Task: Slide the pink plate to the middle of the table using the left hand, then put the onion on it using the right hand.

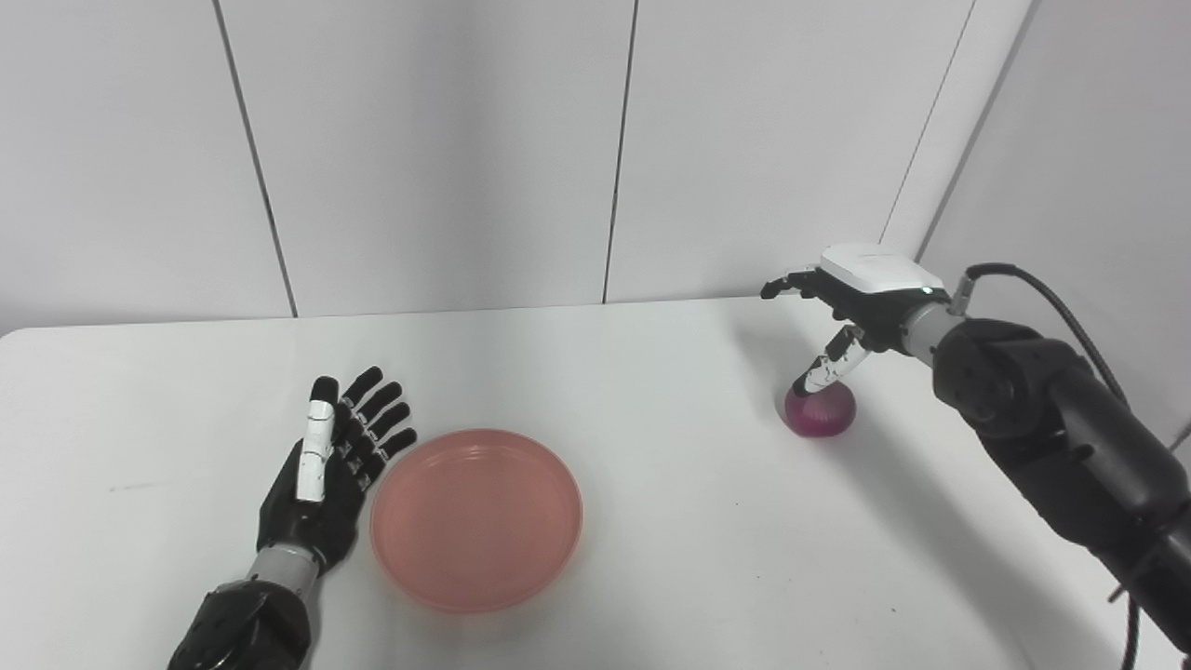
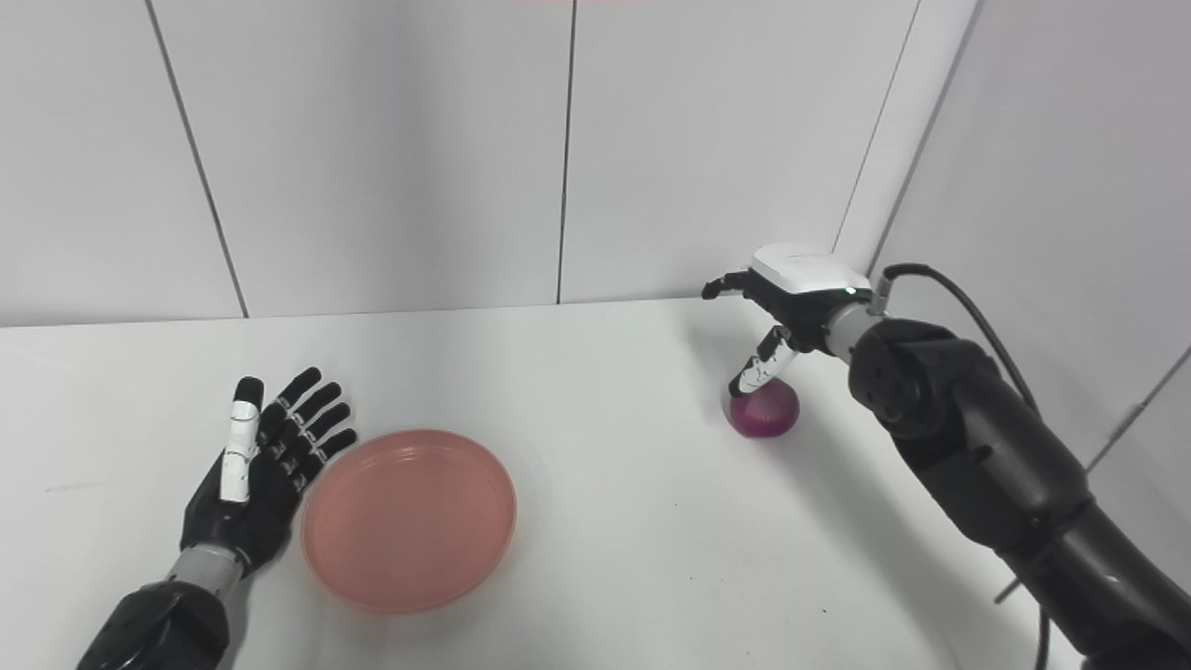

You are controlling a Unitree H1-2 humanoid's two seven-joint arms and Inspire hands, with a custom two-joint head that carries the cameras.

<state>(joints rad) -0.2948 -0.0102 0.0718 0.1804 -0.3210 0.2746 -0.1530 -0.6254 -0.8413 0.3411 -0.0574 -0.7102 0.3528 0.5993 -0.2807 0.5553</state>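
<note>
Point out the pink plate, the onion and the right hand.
pink plate (image 1: 476, 517), left eye view, bare middle of its floor.
onion (image 1: 821, 411), left eye view, front of its purple skin.
right hand (image 1: 861, 296), left eye view, back of the hand, above the onion.

Left hand (image 1: 321, 475) flat, fingers spread; right hand (image 1: 842, 312) raised, seemingly open, thumb down.

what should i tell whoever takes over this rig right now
Left hand: open, flat on the table, beside the plate's left rim.
Right hand: open, above the onion, one fingertip at its top, no grasp yet.
Plate: empty, left of centre on the table.
Onion: on the table, far right.
Done: plate seems slid in from the left.
Left: grasp the onion and set it on the plate.
</note>
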